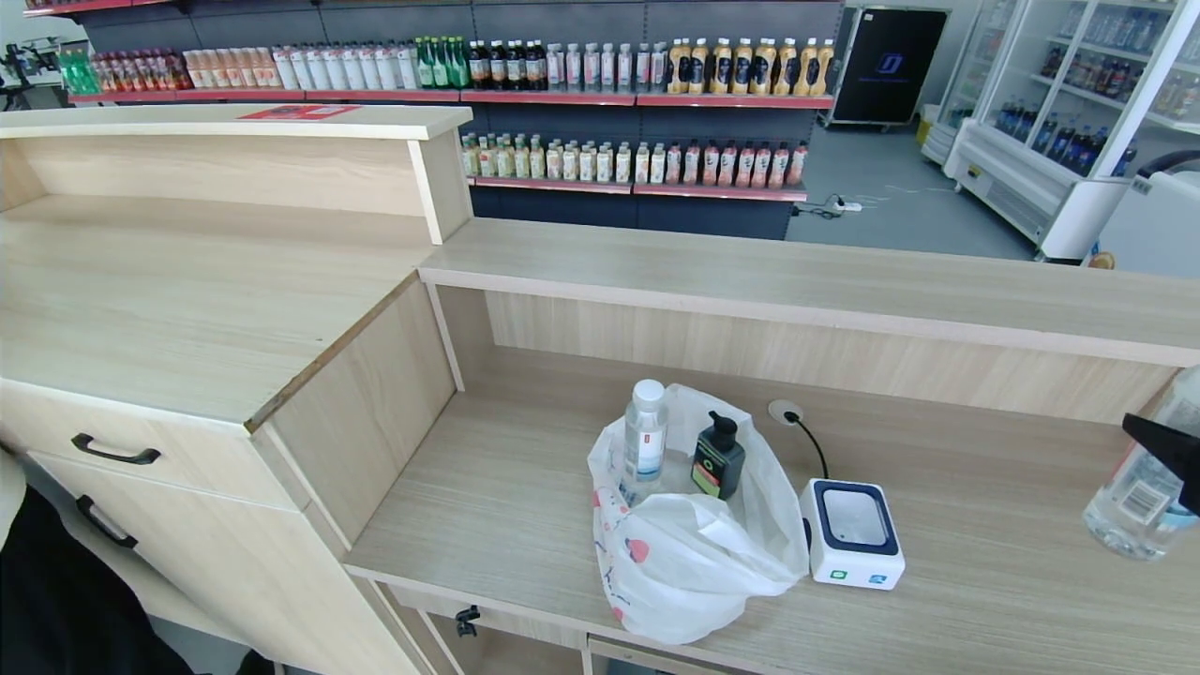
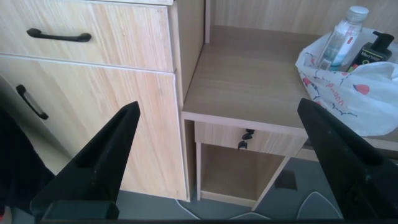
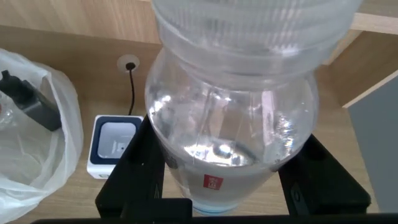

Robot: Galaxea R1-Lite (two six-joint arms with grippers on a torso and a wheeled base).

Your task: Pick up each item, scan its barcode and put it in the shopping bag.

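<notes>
A light wooden counter (image 1: 984,525) has black-handled drawers (image 1: 169,469) at its side. Shelves of bottled drinks (image 1: 637,164) line the back wall.

A clear bottle (image 1: 1139,492) of water hangs tilted above the right end of the tabletop (image 1: 984,506), clamped between the fingers of the right hand (image 3: 230,180), with a barcode label showing on its side. The shopping bag (image 1: 694,553), white plastic with red prints, sits crumpled and open near the tabletop's near edge. Upright inside it stand a second clear bottle (image 1: 645,436) with a white cap, on the left, and a dark pump bottle (image 1: 719,457) just beside it. The scanner (image 1: 851,530), a white box with a dark-framed window facing up, sits just right of the bag.
</notes>
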